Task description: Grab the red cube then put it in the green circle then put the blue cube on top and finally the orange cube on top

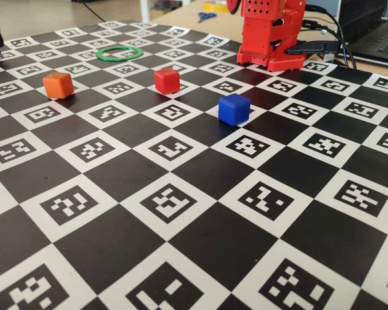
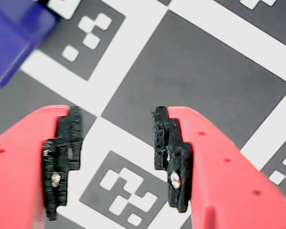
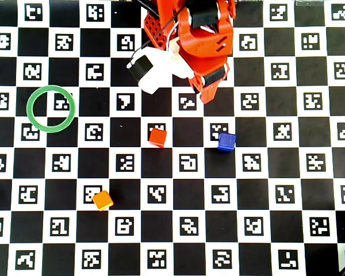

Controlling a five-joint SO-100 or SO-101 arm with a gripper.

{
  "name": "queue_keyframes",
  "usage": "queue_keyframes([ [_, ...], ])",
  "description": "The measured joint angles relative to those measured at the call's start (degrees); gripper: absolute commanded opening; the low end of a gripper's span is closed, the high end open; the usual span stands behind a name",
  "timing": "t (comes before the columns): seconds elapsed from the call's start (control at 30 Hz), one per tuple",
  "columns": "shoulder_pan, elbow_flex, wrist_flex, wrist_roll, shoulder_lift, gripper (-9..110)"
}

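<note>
The red cube (image 1: 167, 81) (image 3: 157, 137) sits on the checkered marker mat, apart from the other cubes. The blue cube (image 1: 234, 108) (image 3: 226, 141) lies to its right, and its blurred corner shows at the top left of the wrist view (image 2: 14, 38). The orange cube (image 1: 58, 84) (image 3: 102, 200) lies nearer the left. The green circle (image 1: 116, 59) (image 3: 50, 86) lies flat and empty at the far left. My gripper (image 2: 117, 119) (image 3: 207, 92) is open and empty. It hangs above the mat near the arm's base, a little short of the blue cube.
The red arm base (image 1: 271, 39) stands at the mat's far edge, with a white camera mount (image 3: 155, 72) beside it. Cables and a laptop (image 1: 381, 32) lie at the back right. Blue scissors (image 1: 205, 15) lie behind the mat.
</note>
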Motion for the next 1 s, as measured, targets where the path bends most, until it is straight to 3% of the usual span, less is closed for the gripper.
queue_keyframes([
  [0.43, 4.7, -11.7, 3.0, 11.6, -17.3, 41],
  [0.77, 12.0, -24.8, 10.4, 22.3, -23.3, 46],
  [1.0, 14.2, -25.5, 8.3, 28.4, -24.4, 46],
])
